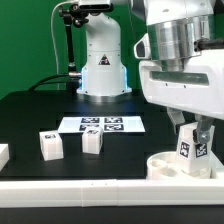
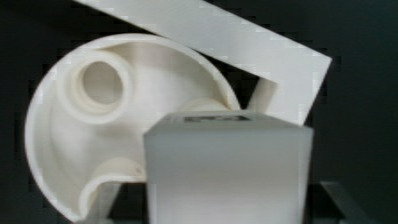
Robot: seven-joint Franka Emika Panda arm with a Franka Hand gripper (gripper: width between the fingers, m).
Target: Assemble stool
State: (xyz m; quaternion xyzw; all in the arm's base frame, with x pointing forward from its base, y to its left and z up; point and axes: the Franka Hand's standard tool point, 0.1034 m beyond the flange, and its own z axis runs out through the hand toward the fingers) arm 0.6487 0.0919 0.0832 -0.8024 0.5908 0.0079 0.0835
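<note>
Black table [image 1: 30, 110], leg [image 1: 188, 150] pinched upright between the closed fingers of the gripper [image 1: 192, 143], right at the seat [image 1: 165, 166]
Seat flat by the front rail [image 1: 80, 190] at the exterior view's right; two loose legs [image 1: 50, 145] well apart near the marker board [image 1: 100, 125]. Risk of jamming if lowered off-centre or tilted over the hole [image 2: 98, 82]; risk of shoving the seat sideways
</note>
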